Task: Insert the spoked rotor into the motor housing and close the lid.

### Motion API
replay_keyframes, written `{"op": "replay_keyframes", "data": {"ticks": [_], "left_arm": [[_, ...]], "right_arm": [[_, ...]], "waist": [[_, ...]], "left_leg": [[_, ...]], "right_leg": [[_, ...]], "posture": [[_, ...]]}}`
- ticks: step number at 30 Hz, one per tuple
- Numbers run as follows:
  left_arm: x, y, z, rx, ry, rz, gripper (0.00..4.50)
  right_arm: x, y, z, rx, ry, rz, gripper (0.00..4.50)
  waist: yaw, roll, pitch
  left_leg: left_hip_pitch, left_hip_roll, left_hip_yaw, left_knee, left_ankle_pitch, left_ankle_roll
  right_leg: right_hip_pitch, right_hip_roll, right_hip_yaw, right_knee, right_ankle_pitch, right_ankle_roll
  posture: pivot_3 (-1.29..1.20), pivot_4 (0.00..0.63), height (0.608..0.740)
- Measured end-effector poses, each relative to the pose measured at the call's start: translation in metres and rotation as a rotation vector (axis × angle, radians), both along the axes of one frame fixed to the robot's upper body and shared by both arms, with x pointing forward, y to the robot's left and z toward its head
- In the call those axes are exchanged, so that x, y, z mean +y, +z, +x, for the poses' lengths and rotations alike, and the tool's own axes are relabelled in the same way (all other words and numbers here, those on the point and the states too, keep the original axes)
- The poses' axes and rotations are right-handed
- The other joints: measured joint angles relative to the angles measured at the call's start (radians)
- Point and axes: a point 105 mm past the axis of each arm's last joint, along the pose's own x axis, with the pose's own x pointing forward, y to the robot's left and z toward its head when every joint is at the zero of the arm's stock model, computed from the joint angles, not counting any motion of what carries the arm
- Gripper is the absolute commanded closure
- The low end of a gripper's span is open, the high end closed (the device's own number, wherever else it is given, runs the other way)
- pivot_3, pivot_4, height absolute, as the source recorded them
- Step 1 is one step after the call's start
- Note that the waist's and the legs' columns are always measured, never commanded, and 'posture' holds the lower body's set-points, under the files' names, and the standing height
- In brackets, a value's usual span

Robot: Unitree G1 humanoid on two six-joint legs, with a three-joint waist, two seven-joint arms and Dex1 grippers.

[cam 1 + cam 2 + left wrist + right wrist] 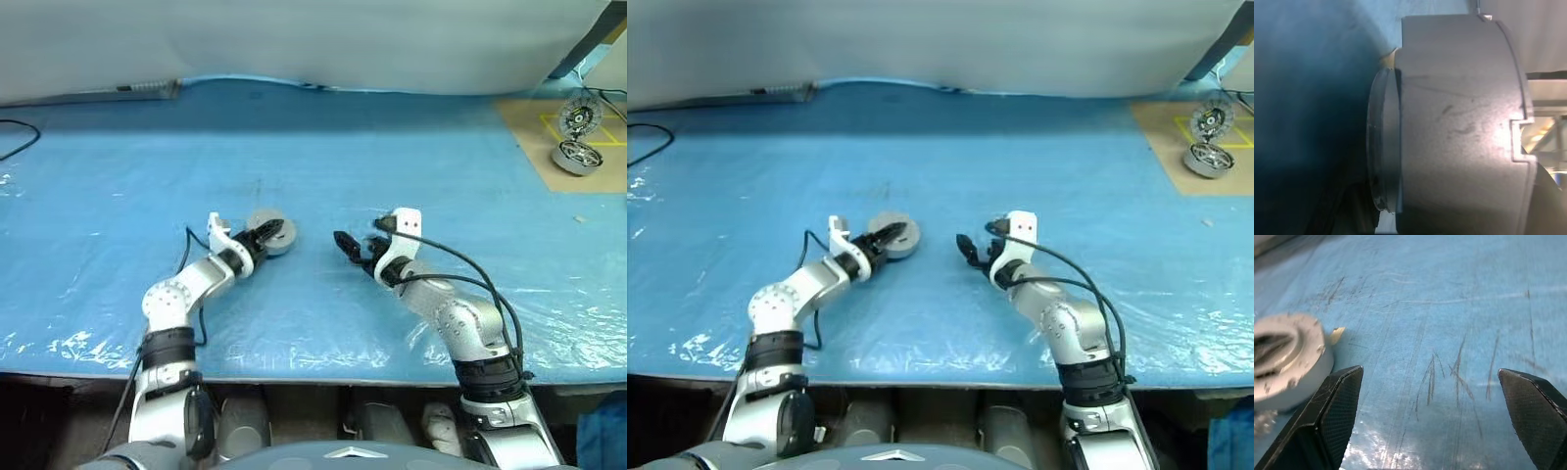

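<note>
Nearest to us are our own two arms over the blue plastic-covered table (pixel 118 166), so we begin there. Our left gripper (pixel 266 235) reaches forward and to the right, and its black fingers are closed on a round grey puck, the motor housing (pixel 277 233) with its lid, which sits at the table's centre. In the left wrist view the housing's grey side wall (pixel 1459 127) stands right against the camera, a thinner disc edge stepping out from one face and a notch cut in the other rim. We cannot tell from any view whether the lid is fully seated, or whether a rotor is already inside.

Our right gripper (pixel 355 252) points forward and to the left, toward the housing, with its two textured fingers (pixel 1337 411) spread wide and nothing between them but bare blue sheet. The housing (pixel 1288 362) lies off to that gripper's left side, near but apart from it.

What the next move depends on is this: the assembly lies between our hands, already held by the left, with the free right hand just across a short gap. The left arm is plainly the nearer.

Far off at the table's right rear corner, on a brown board (pixel 534 127) with yellow markings, lie two spoked wheels (pixel 578 157) (pixel 580 117), well apart from both grippers.
</note>
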Motion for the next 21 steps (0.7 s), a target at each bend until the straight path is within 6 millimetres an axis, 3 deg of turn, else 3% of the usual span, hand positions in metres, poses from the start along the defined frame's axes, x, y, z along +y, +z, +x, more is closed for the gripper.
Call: {"op": "replay_keyframes", "data": {"ticks": [9, 14, 20, 21], "left_arm": [[-0.021, 0.012, 0.061, -0.104, 0.040, 0.193, 2.12], [-0.026, 0.016, 0.078, -0.163, 0.073, 0.341, 2.12], [-0.011, 0.002, 0.078, -0.144, 0.089, 0.446, 0.08], [-0.006, 0.000, 0.077, -0.148, 0.090, 0.468, 0.01]], "right_arm": [[-0.001, -0.003, -0.003, -0.220, 0.028, -0.303, 0.00], [0.005, -0.010, -0.007, -0.219, 0.051, -0.337, 0.00], [0.002, -0.017, -0.011, -0.190, 0.047, -0.340, 0.00], [0.002, -0.017, -0.010, -0.190, 0.045, -0.336, 0.00]], "waist": [[-0.005, 0.000, 0.000], [-0.010, -0.001, 0.000], [-0.016, -0.001, -0.001], [-0.018, -0.001, -0.001]], "left_leg": [[-0.002, -0.004, 0.000, 0.002, 0.001, 0.002], [-0.002, -0.004, 0.000, 0.001, 0.001, 0.002], [0.018, -0.003, 0.002, -0.001, 0.001, 0.003], [0.020, -0.003, 0.002, -0.001, 0.001, 0.003]], "right_leg": [[0.001, -0.004, 0.001, 0.000, 0.006, -0.007], [0.002, -0.004, 0.001, 0.001, 0.007, -0.008], [0.018, -0.004, 0.003, -0.001, 0.001, -0.009], [0.019, -0.004, 0.003, -0.001, 0.000, -0.008]], "posture": [[0.00, 0.150, 0.740], [0.00, 0.150, 0.740], [0.00, 0.150, 0.740], [0.00, 0.150, 0.740]]}}
